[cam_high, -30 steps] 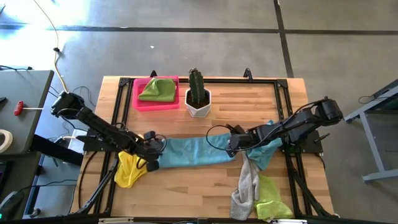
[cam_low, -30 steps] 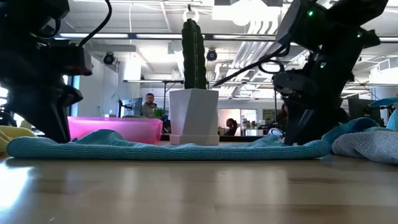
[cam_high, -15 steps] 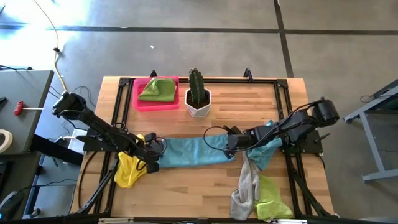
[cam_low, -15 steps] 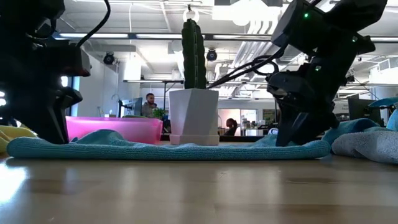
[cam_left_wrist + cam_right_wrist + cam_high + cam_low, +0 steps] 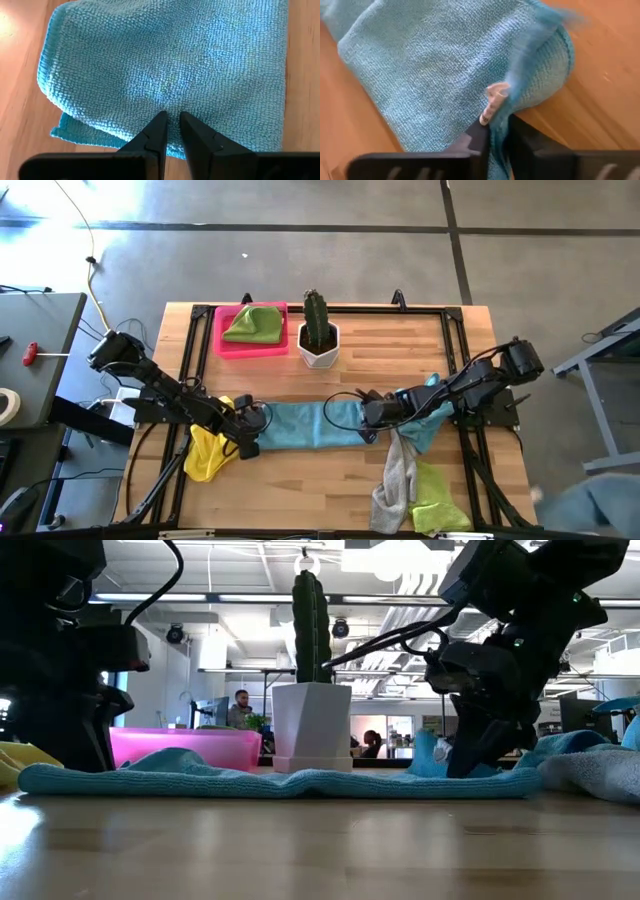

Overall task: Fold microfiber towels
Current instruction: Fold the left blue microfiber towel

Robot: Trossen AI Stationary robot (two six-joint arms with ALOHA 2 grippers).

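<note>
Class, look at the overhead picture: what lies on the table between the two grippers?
In the high view, one light blue towel spans the stretch from the left gripper to the right gripper, each pinching an end.

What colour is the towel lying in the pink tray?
Lime green towel, in the pink tray; the high view shows it best.

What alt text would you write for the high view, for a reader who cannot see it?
Two dark robot arms pinch opposite ends of a light blue microfiber towel spread on a wooden table: left gripper, right gripper. A yellow towel, a grey towel, a pink tray and a potted cactus surround them.
</note>
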